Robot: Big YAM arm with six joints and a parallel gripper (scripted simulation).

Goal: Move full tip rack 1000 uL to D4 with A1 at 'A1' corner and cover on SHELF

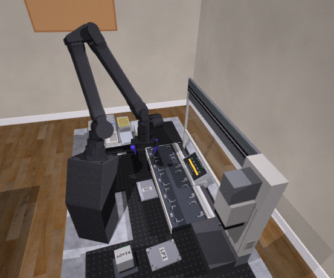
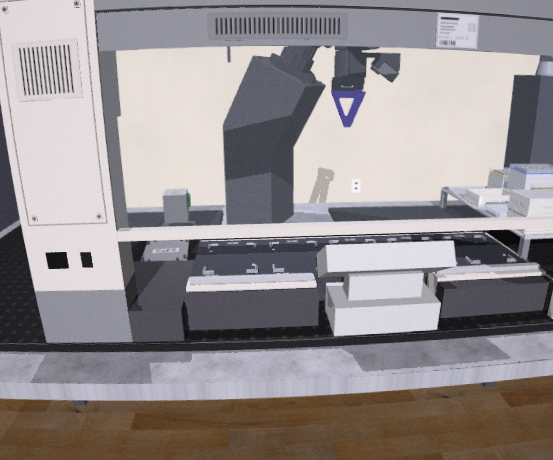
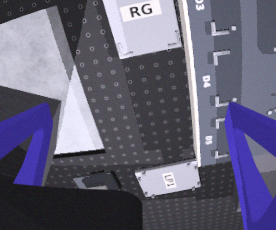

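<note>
My gripper (image 1: 144,147) (image 2: 347,107) (image 3: 138,112) is open and empty, its blue fingers wide apart. It hangs high over the black bench at the far end of the deck (image 1: 179,184), just in front of the SHELF (image 1: 116,145) (image 2: 457,191). On the SHELF stand several covered racks and boxes: one with a yellow top (image 1: 123,121), one with a bluish top (image 1: 111,118) (image 2: 537,175), and pale ones in front (image 1: 125,136) (image 2: 540,202). In the wrist view the deck label D4 (image 3: 206,82) lies between D3 and D5, and the slots beside them are bare.
The regrip nest RG (image 1: 148,191) (image 3: 145,10) lies left of the deck. The LP1 plate (image 1: 163,254) (image 3: 167,178) and the READY button (image 1: 124,257) are at the near end. The arm's base column (image 1: 87,193) and the tall instrument (image 1: 253,196) flank the deck.
</note>
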